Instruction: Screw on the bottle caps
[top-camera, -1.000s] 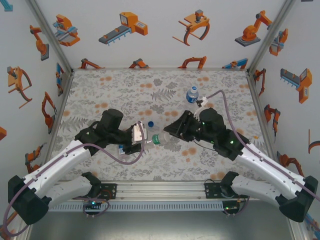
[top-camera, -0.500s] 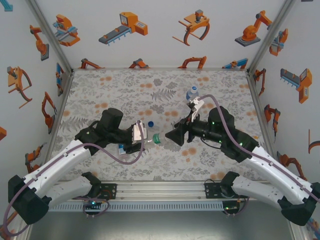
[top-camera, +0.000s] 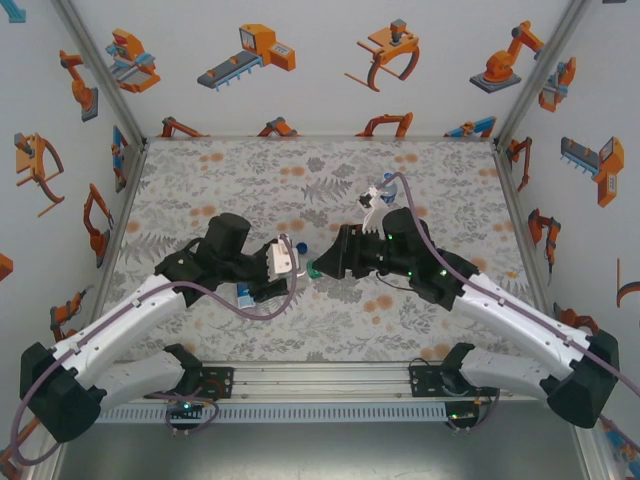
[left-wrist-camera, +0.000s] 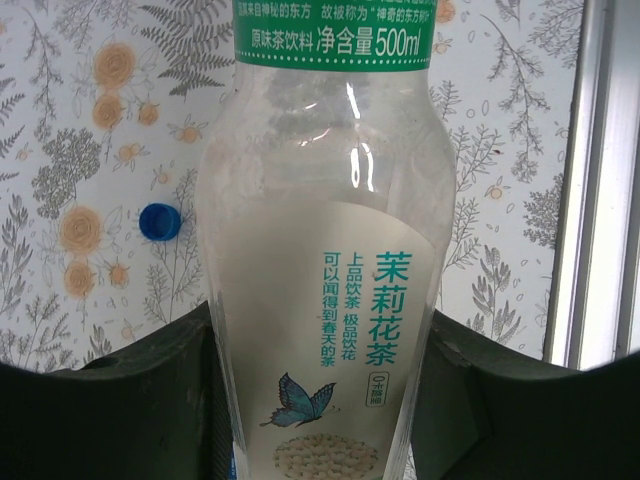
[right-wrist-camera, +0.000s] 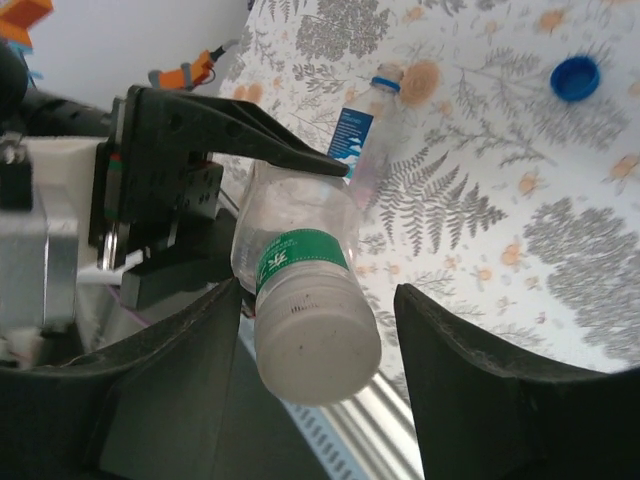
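Top view — left gripper (top-camera: 288, 262): closed around the wide bottle (top-camera: 306, 268), mid-table, neck toward the right gripper (top-camera: 328, 265).
Left wrist — left fingers (left-wrist-camera: 120, 410): pressed against both sides of the bottle's body; blue cap (left-wrist-camera: 160, 221) lies on the table (left-wrist-camera: 500, 150) beyond.
Right wrist — right fingers (right-wrist-camera: 480, 380): spread either side of the white cap (right-wrist-camera: 318, 345) on the bottle's neck, gap on one side; slim bottle (right-wrist-camera: 358, 140) standing on the table.
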